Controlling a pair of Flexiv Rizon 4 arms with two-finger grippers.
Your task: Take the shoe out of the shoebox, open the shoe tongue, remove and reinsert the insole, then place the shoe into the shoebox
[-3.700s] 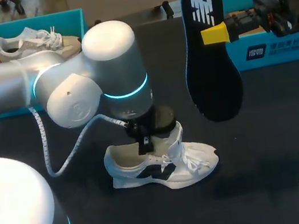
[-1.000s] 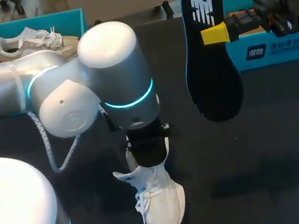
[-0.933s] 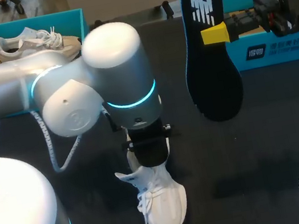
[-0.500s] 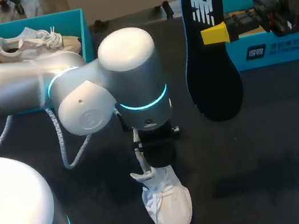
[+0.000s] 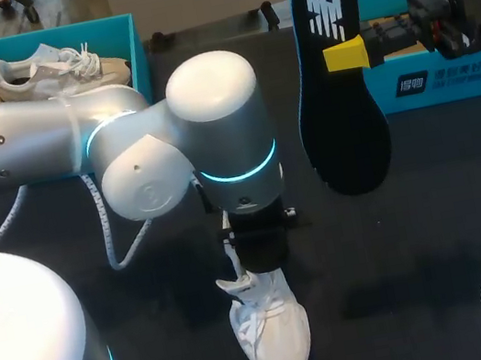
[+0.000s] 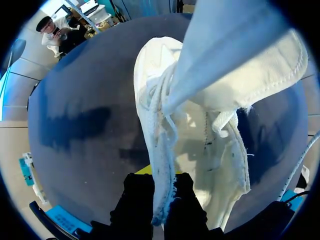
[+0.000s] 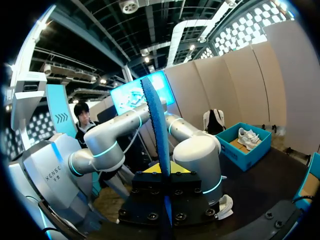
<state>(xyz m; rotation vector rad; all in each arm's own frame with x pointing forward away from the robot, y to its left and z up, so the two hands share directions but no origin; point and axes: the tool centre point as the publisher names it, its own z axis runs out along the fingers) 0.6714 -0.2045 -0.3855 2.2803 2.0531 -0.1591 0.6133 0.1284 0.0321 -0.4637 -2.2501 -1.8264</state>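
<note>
The left fingers [image 6: 136, 200] are pinching the white shoe [image 5: 269, 333] by its upper, over the desk [image 5: 434, 220]. The right fingers [image 5: 347, 55] are gripping the insole [image 5: 341, 116], holding it upright above the desk.

Shoe [image 5: 269, 329] showing white, lower centre, on black counter [image 5: 434, 220]. Insole [image 5: 338, 97] showing black, blue-edged, white logo. Shoebox [image 5: 130, 41] upper left showing teal.
</note>
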